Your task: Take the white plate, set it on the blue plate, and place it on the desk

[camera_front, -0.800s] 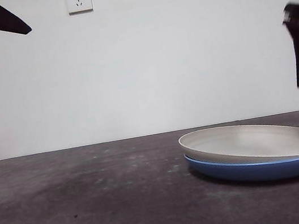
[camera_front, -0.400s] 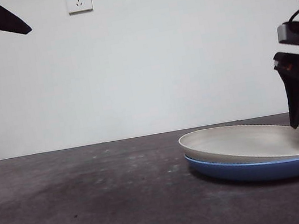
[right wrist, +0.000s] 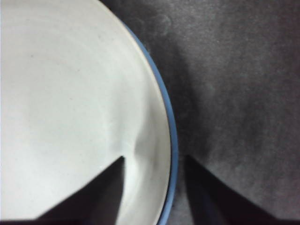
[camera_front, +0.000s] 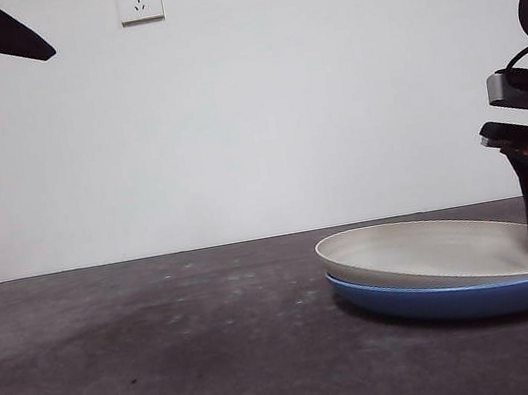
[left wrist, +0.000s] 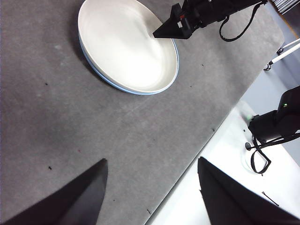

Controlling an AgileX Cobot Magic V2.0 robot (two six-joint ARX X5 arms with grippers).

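With the round cream-white matte plate already stacked on the glossy blue plate, our right hand straddles its rim, spread and gripping nothing, lift-off to the tabletop remaining.

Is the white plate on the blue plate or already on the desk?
On the blue plate: the white plate rests tilted in it. The open right gripper straddles its rim.

White plate atop blue plate

I see the cream-white plate stacked on the glossy blue plate, slightly tilted, at lower right on the dark tabletop.
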